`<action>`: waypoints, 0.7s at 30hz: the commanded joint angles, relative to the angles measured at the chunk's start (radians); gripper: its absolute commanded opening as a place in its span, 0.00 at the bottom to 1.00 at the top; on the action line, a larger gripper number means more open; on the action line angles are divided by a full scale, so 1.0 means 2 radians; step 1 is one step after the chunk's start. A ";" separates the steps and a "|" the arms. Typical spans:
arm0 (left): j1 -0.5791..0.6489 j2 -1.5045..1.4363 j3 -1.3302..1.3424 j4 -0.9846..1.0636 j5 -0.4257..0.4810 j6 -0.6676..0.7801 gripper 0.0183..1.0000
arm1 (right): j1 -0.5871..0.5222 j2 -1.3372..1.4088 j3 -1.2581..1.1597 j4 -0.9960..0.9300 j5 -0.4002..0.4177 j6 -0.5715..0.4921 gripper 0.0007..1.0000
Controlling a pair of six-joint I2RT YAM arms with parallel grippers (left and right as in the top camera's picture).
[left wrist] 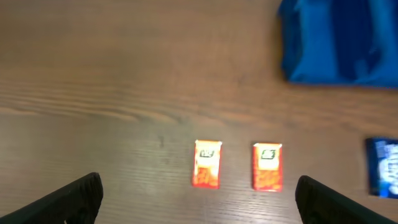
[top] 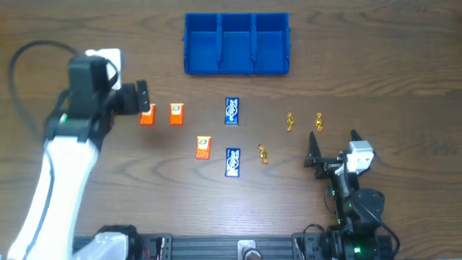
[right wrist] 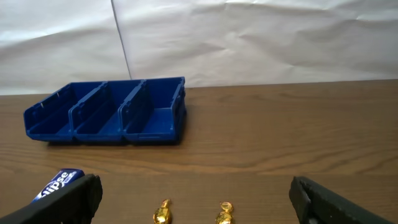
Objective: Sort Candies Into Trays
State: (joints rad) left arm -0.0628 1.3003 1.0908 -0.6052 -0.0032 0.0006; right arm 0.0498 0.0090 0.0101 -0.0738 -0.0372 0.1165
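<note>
The left claw [top: 141, 100] sits at the left of the top view, released and gripping nothing. Its dark fingers are just beside the leftmost of three orange candies [top: 177, 113]. The right claw [top: 333, 146], at lower right, is likewise spread wide and holds nothing. At upper centre the blue tray [top: 237, 71] lies on the desk [top: 404, 72]. Its three compartments show bare blue floors, and every candy lies on the wood outside it. Two blue candies [top: 232, 111] lie mid-frame, one above the other, with the third orange one lower and to their left. Three gold candies [top: 289, 120] lie at the right, near the right claw.

In the left wrist view, two orange candies lie side by side at lower centre, apart from each other, between the wide-set fingers. A blue candy is cut by the right edge, and a blurred corner of the tray fills the upper right.

The right wrist view looks low across the desk. It shows the tray's low front walls and two dividers at middle left, and a white sheet [right wrist: 249, 37] behind the desk. Two gold candies lie at the bottom centre, and a blue candy at lower left is partly hidden by a finger.
</note>
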 commanded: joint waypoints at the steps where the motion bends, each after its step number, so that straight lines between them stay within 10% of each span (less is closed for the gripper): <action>1: 0.010 0.087 0.011 0.016 0.014 0.014 0.99 | 0.001 -0.003 -0.001 -0.003 -0.001 -0.007 1.00; 21: 0.030 0.257 0.011 0.092 0.077 0.088 0.98 | 0.001 -0.003 -0.001 -0.003 -0.001 -0.007 1.00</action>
State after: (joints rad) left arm -0.0010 1.7775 1.0946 -0.4427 0.1150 0.1383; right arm 0.0498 0.0090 0.0101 -0.0738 -0.0372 0.1165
